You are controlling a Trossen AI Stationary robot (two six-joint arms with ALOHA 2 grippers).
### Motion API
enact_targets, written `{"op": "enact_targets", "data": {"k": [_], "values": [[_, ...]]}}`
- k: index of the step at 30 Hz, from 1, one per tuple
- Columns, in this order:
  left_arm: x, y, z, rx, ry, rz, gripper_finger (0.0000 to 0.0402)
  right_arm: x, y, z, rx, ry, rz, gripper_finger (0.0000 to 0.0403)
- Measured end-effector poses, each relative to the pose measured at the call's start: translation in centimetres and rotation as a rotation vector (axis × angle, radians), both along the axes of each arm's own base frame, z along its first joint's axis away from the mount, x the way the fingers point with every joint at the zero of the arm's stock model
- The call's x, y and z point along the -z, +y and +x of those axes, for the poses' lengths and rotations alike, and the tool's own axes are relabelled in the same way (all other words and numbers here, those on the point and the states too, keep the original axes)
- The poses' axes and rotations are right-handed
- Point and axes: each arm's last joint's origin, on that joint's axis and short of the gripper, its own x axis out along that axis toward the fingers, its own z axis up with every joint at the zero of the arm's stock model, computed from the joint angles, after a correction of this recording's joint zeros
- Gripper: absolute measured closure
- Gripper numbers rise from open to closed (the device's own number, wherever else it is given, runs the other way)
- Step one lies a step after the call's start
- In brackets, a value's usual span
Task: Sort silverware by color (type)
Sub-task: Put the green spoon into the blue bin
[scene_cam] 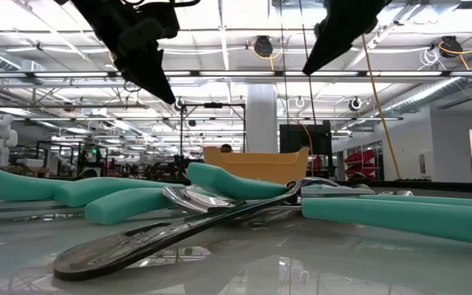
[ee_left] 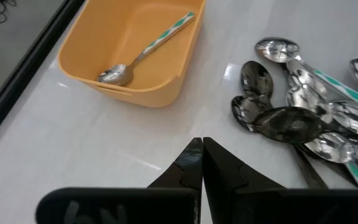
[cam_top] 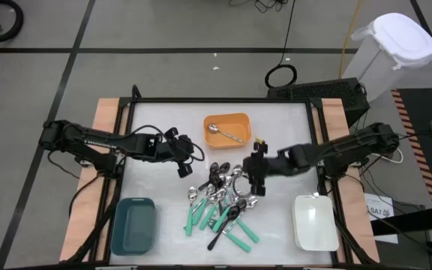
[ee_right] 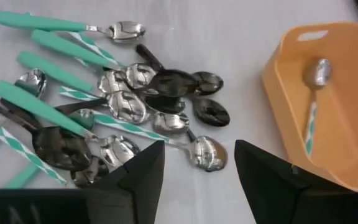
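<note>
You have three smooth rectangular trays: teal tray (cam_top: pixel 134 225), white tray (cam_top: pixel 315 222), orange tray (cam_top: pixel 228 130) holding one shiny spoon (cam_top: pixel 224 133). The spoon pile (cam_top: pixel 222 202) lies near the table's front edge. Left gripper (cam_top: pixel 184 169) clenched, empty; right gripper (cam_top: pixel 256 184) released above the pile.

Bright overhead light, glossy glare, blurred foreground
</note>
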Motion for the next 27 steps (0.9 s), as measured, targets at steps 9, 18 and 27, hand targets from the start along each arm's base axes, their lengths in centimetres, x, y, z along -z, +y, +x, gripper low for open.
{"op": "enact_targets", "data": {"k": [9, 18, 27], "values": [[0.0, -2.2, -0.1, 0.015, -0.026, -0.056, 0.0387, 1.7, 4.5, 0.6, -0.047, -0.035, -0.056, 0.0211], [0.5, -4.8, -0.2, 0.033, -0.034, -0.118, 0.0387, 5.2, 7.0, 2.4, -0.119, -0.006, -0.083, 0.0211], [2.8, -7.1, 0.9, 0.013, -0.006, -0.171, 0.0387, 8.7, 7.9, 4.0, -0.150, 0.049, -0.120, 0.0211]]}}
